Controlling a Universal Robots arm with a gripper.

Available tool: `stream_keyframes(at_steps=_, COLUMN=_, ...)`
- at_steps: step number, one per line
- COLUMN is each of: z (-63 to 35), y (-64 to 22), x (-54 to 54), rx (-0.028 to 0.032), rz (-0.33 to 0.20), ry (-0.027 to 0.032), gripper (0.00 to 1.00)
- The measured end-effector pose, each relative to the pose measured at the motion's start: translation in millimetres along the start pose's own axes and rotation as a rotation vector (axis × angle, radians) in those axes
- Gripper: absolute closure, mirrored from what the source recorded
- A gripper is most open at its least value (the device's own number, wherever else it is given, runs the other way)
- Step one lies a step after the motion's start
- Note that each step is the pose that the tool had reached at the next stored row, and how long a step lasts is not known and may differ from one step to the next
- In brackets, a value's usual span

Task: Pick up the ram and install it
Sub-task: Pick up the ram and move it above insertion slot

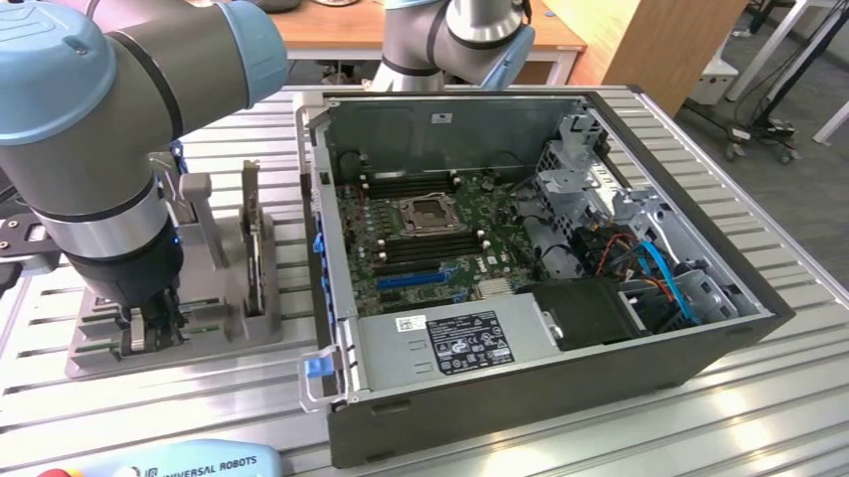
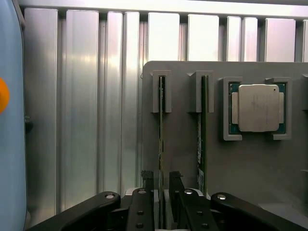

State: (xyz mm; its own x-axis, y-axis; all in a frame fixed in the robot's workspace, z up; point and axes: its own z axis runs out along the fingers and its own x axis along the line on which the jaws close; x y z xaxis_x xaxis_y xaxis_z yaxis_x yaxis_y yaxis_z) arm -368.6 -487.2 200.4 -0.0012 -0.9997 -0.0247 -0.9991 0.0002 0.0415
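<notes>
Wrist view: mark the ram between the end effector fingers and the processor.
ram (image 2: 160, 127): wrist view, exposed edge, mid-length.
processor (image 2: 258, 108): wrist view, centre of silver lid.

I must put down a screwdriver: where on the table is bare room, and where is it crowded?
Free: the ribbed aluminium table at the exterior view's right of the open black computer case, and the strip between the grey plastic holder and the blue pendant. Crowded: the holder, where the tool stands around a green ram stick.
</notes>
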Motion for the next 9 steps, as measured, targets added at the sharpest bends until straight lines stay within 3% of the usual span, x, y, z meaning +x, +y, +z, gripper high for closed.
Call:
stream_keyframes(at_steps=7, z=0.0, y=0.0, x=0.0, rx=0.0, rz=0.0, ry=-0.0001, gripper=0.75)
stream_keyframes(at_steps=8, z=0.0, y=0.0, x=0.0, rx=0.0, rz=0.0, ry=0.0, gripper=0.81)
stream_keyframes(at_steps=9, z=0.0, y=0.0, x=0.0, rx=0.0, rz=0.0, ry=0.0, gripper=0.81)
